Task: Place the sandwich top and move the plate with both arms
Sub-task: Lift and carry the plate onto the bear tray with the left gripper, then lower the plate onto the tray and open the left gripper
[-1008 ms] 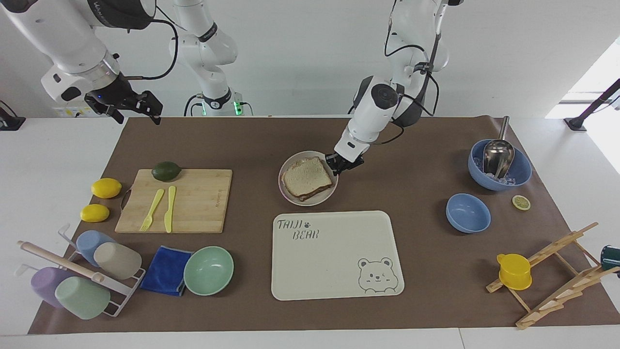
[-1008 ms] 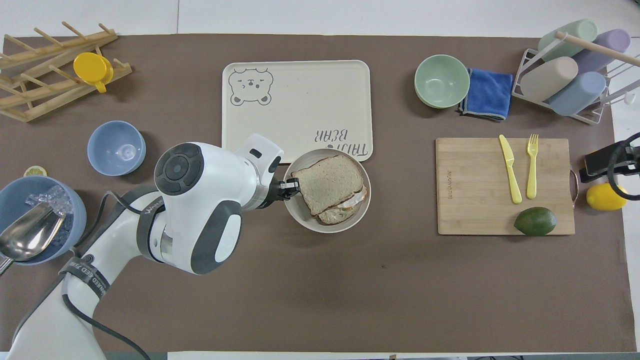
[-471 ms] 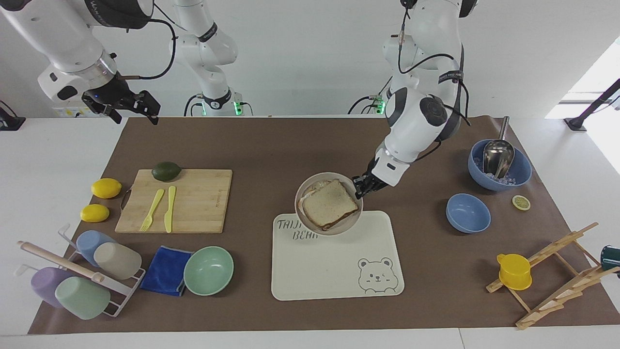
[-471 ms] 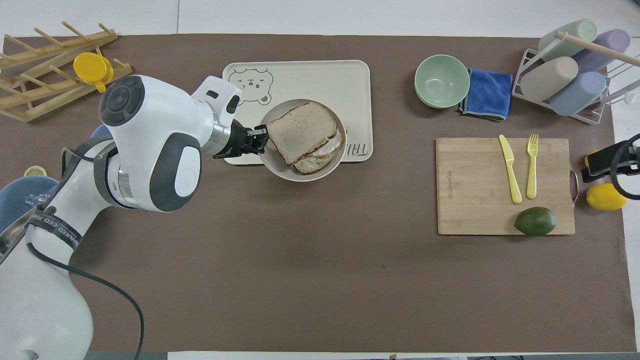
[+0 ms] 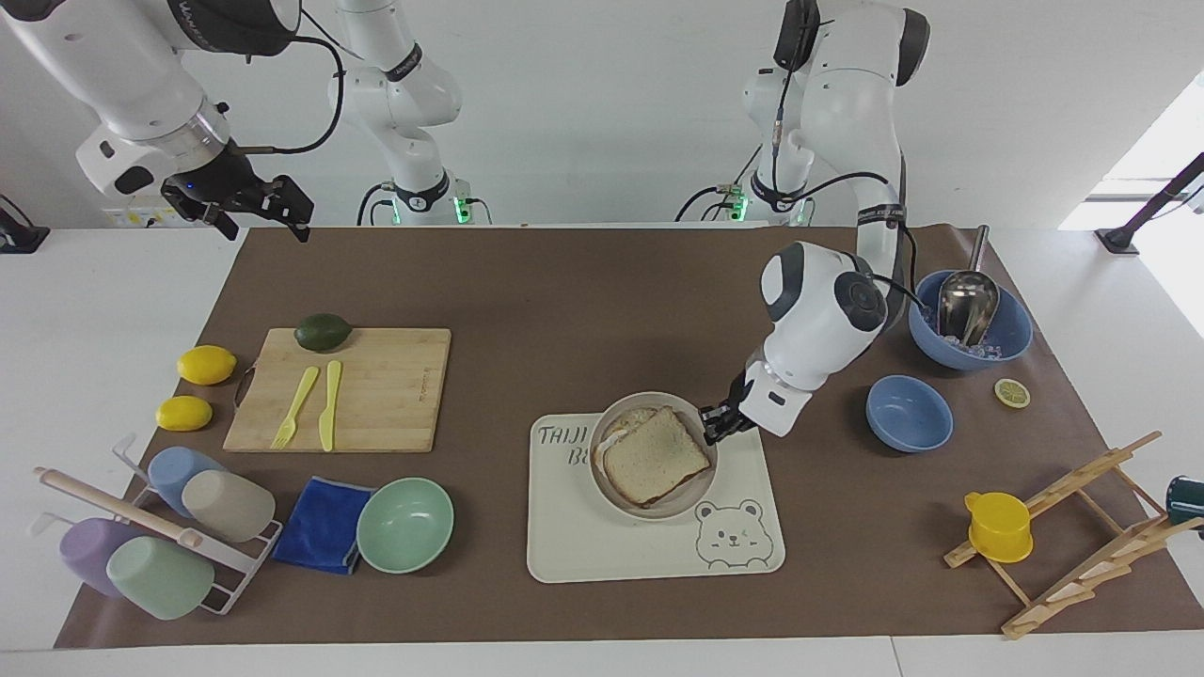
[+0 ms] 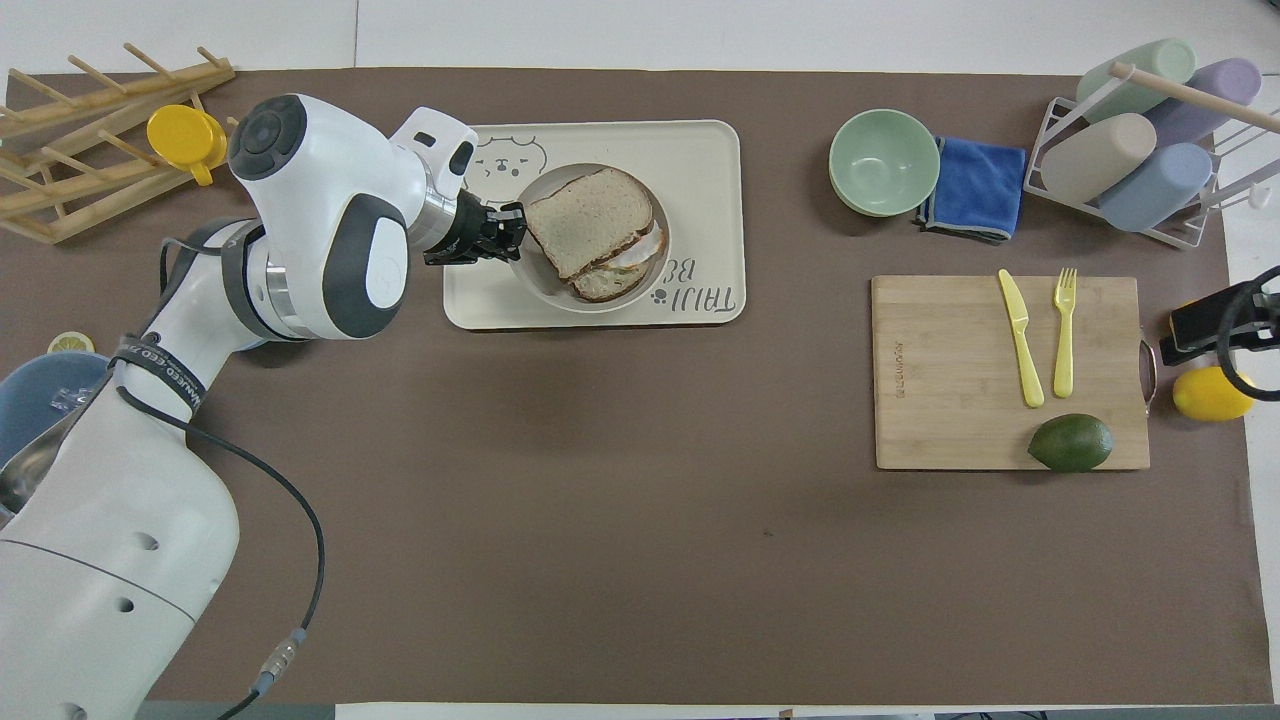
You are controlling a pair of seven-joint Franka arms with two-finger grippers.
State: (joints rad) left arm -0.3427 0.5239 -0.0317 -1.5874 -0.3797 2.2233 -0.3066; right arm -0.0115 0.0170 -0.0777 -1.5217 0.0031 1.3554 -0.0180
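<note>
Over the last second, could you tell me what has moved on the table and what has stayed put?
The left gripper, shut on the plate rim, carried the plate and the sandwich on it away from the robots, from the mat onto the bear tray. The right gripper kept waiting over the mat's corner; everything else stayed.

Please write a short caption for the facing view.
Left gripper holds the plate with the sandwich over the tray; right gripper waits.

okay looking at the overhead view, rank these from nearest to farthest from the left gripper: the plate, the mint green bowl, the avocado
1. The plate, on the bear tray, held at its rim by the left gripper.
2. The mint green bowl, beside the blue cloth.
3. The avocado, on the cutting board toward the right arm's end.
</note>
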